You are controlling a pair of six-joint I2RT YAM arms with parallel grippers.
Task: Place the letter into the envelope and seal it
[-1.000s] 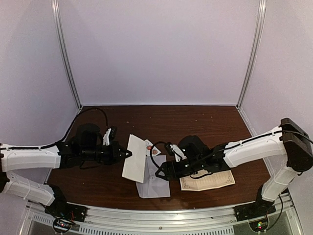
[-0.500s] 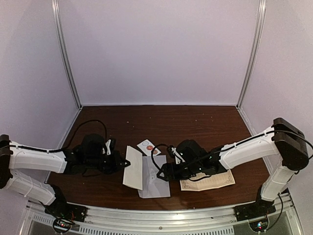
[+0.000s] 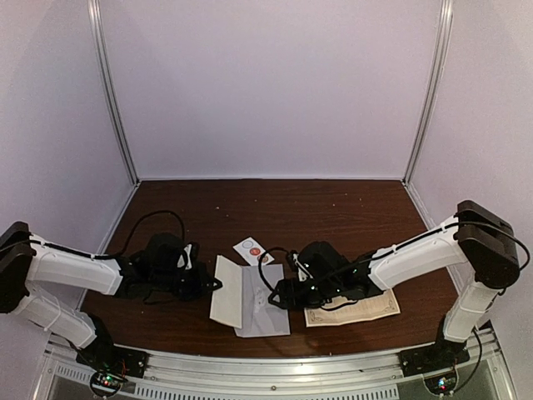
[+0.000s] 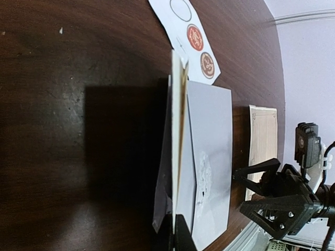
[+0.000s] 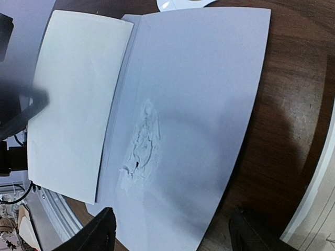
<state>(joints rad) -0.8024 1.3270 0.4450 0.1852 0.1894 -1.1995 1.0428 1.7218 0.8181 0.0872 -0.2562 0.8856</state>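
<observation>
Left gripper (image 3: 218, 284) clamped on the stiff cream letter at the envelope (image 3: 250, 312); matte grey panel scuffed mid-face. Right gripper (image 3: 275, 297) spread wide, empty.

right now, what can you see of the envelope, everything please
The envelope is pale grey-white paper, lying on the dark wood table. The letter stands raised along the envelope's left edge, pinched by the left fingers. The exposed face shows a scuffed, torn patch near the middle.
</observation>
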